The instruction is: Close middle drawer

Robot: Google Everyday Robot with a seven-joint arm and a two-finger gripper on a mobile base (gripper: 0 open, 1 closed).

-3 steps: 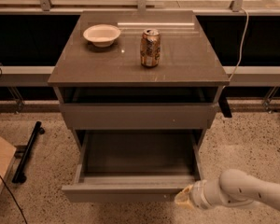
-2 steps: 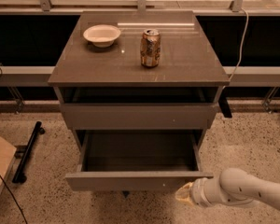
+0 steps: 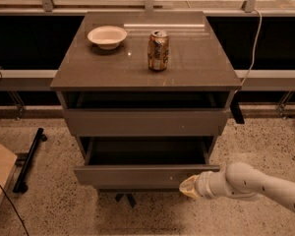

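The middle drawer (image 3: 146, 175) is located second in the cabinet, below the tabletop (image 3: 88, 70). It is pulled partly out, with its dark grey inside exposed. The end effector (image 3: 189, 187) is positioned at 5 o'clock of the drawer front, at its lower right edge; it is clenched. The upper drawer (image 3: 145, 122) is also slightly extended. On the tabletop, a white bowl (image 3: 107, 36) is set at 11 o'clock and a gold can (image 3: 158, 50) near centre. No lettering on the can is legible.

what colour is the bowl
White; the bowl sits on the cabinet top, camera view. The gripper is at the front of the middle drawer.
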